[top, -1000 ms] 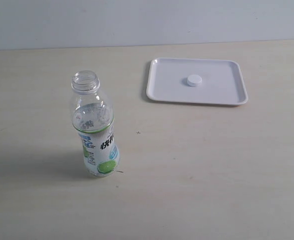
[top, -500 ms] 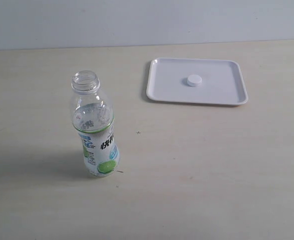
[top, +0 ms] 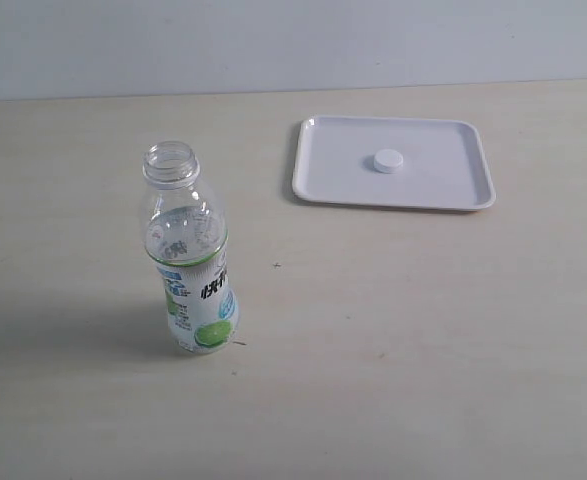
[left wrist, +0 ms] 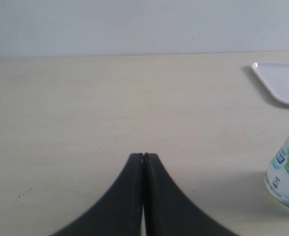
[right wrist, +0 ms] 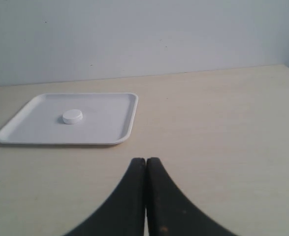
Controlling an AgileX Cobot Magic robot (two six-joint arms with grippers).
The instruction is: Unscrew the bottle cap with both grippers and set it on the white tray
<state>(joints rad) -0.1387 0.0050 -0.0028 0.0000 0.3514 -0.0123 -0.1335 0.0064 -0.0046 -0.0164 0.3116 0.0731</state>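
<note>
In the exterior view, one bottle [top: 190, 250] is seen upright and uncapped, well apart from the one white tray [top: 443, 190]. One bottle cap [top: 388, 161] is laid near the tray's middle. In the left wrist view, the left gripper [left wrist: 144, 156] is shown with jaws pressed together, empty. In the right wrist view, the right gripper [right wrist: 145, 160] is likewise pressed together, near the tray.

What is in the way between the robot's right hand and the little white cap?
Nothing visible. Only table lies between the right hand and the white tray, and the bottle cap already lies on it.
</note>
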